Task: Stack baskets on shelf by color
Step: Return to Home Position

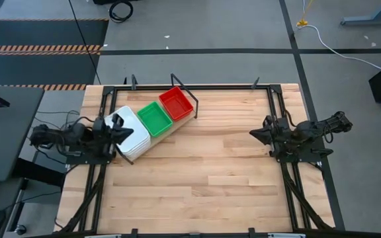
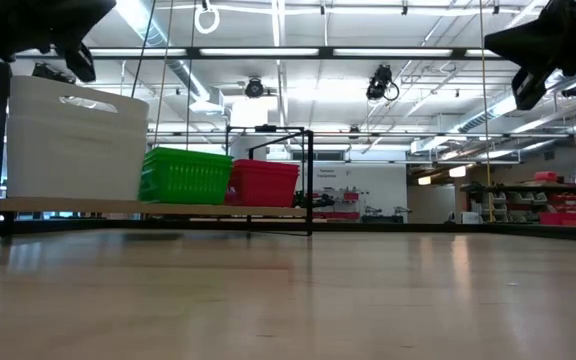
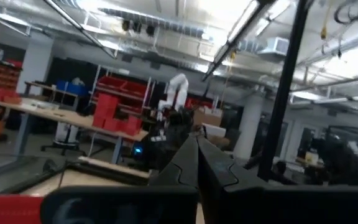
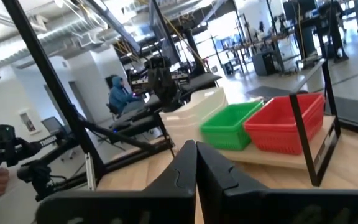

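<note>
Three piles of baskets stand in a row on the shelf, which lies slantwise near the table's far left corner. The white baskets are at the shelf's left end, the green baskets in the middle, and the red baskets at the right end. My left gripper is shut and hangs raised over the white pile's left edge. My right gripper is shut, raised at the table's right, and points toward the shelf.
Black wire frames stand up at the shelf's ends. Black rails run along the table's edges. The wide wooden tabletop spreads between the arms and toward the near edge. A seated person shows in the room beyond.
</note>
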